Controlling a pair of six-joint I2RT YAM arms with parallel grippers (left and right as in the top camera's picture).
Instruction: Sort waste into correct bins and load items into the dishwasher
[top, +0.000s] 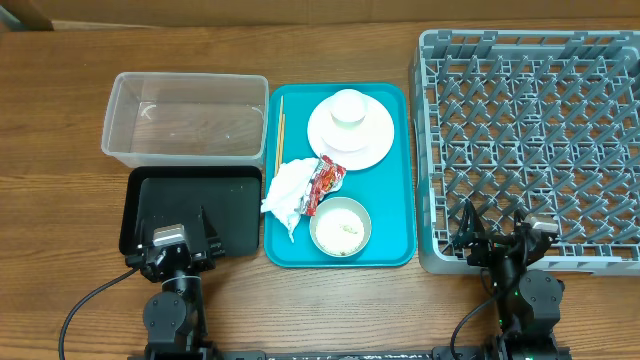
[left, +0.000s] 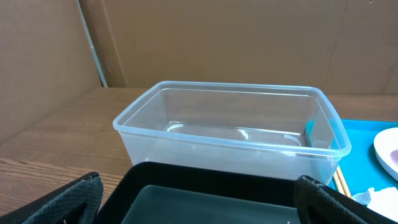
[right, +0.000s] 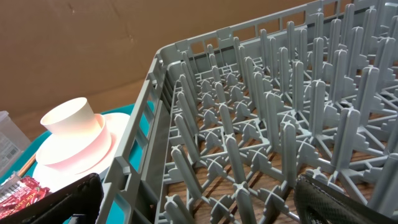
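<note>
Tissue (top: 285, 190), wrapper (top: 325, 182), plate (top: 350, 135), bowl (top: 340, 227) and chopsticks (top: 281, 130) all lie on the teal tray (top: 395, 215); tub (top: 185, 115), black bin (top: 190, 205) and rack (top: 540, 140) look empty. Nothing sorted yet, I judge; my left tool (top: 180, 228) and right tool (top: 496, 226) gape empty.

Wooden table (top: 50, 200), brown cardboard wall (left: 217, 37) behind

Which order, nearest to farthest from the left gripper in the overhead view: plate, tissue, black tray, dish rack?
1. black tray, right at the left gripper
2. tissue, left side of the teal tray
3. plate, teal tray's far end
4. dish rack, far right
</note>
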